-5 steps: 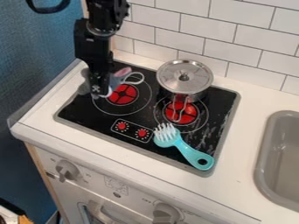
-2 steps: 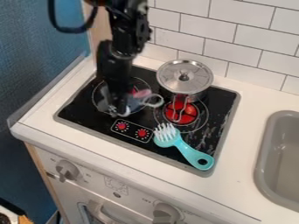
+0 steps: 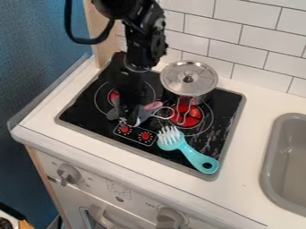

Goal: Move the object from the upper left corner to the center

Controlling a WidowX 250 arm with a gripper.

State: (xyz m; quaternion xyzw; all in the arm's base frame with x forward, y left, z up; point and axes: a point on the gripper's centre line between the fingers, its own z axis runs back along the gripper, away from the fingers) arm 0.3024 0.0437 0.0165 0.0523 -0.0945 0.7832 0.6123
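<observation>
The toy (image 3: pixel 144 115) in your gripper (image 3: pixel 128 118) is small and grey, with a rounded pink patch on its upper right side. A thin, pale loop sticks out to the right from it, towards the red burner (image 3: pixel 186 117) below the pot (image 3: pixel 200 99). Your fingers are closed on the toy and cover part of it, so you can't make out its full shape. It sits on the left half of the stove (image 3: pixel 78 112), between the two burners and just above the control panel (image 3: pixel 133 134). You can't tell whether its underside touches the surface. The gripper points down, with the arm coming in from the top edge.

The pot is silvery metal and stands upright at the back right of the stove. Its lid (image 3: pixel 200 77) is on, with a knob in the middle, so what is inside is hidden from you. A wire handle (image 3: pixel 190 108) hangs at its front, over the red burner. At the right edge you see part of a grey sink (image 3: pixel 277 134) set into the white counter (image 3: pixel 254 107). A turquoise brush (image 3: pixel 194 156) with white bristles lies slantwise at the front right of the stove.
</observation>
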